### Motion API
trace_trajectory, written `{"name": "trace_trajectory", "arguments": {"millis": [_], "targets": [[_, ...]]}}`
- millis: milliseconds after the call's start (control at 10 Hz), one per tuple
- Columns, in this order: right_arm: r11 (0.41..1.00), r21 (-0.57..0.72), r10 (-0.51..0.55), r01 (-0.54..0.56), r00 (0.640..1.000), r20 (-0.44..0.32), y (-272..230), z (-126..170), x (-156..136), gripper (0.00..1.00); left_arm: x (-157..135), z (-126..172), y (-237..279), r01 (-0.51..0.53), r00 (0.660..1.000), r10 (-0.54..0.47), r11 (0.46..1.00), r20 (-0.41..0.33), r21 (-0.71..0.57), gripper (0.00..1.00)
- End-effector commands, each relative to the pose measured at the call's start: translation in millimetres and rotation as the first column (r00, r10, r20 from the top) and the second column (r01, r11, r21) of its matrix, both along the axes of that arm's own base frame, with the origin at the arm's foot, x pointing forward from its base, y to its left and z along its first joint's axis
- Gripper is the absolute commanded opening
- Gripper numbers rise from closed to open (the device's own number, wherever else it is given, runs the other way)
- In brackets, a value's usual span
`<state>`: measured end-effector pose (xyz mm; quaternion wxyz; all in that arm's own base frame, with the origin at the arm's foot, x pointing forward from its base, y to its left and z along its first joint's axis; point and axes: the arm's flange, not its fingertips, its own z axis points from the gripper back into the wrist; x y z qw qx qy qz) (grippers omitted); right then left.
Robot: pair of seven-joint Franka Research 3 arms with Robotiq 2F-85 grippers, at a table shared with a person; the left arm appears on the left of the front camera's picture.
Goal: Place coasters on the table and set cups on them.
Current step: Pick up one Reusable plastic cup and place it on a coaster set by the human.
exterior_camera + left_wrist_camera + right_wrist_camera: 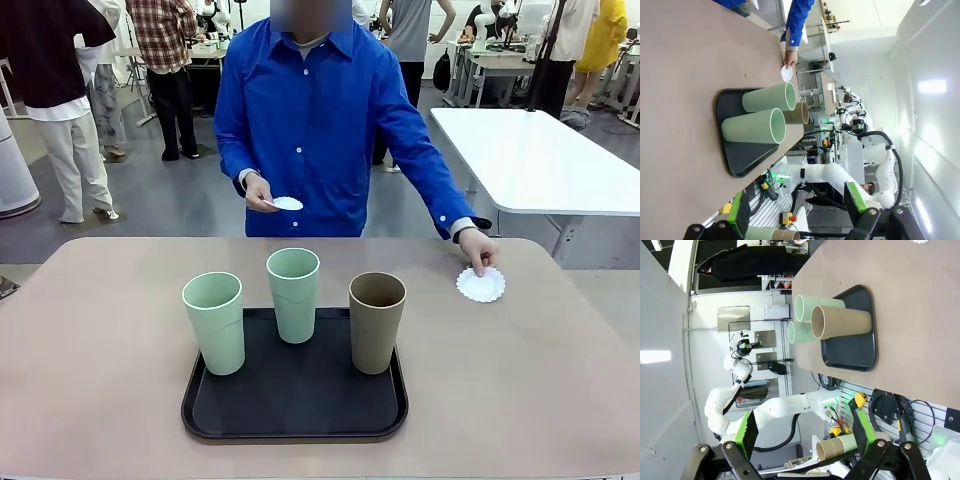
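Left claw (795, 202) and right claw (804, 430) both spread wide, nothing in either. Mint cup (214, 322), second mint cup (294, 293) and brown cup (377, 320) stand upright on a black tray (295, 405) on the desk (100, 350), well ahead of both claws and between them. One coaster (481, 285) lies flat on the desk far beyond the tray on the right claw's side with the person's hand (477, 246) touching it; the other hand (258, 190) holds another coaster (287, 203) above the far edge.
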<state>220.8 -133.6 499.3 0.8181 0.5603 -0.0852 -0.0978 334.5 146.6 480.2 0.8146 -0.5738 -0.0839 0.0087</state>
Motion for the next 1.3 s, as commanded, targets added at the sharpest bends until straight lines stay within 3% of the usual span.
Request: {"name": "trace_trajectory", "arguments": {"millis": [0, 1200], "targets": [[1.000, 0.015, 0.006, -0.006, 1.000, 0.016, -0.8, 0.2, 1.7, 1.00, -0.3, 1.1, 0.7, 0.002, 1.000, -0.002, 1.000, 0.008, -0.010, 1.00], [1.000, 0.000, 0.000, 0.000, 1.000, 0.000, 0.0, 0.0, -0.2, 1.00, -0.3, 1.1, 0.7, 0.002, 1.000, -0.002, 1.000, 0.008, -0.010, 1.00]]}}
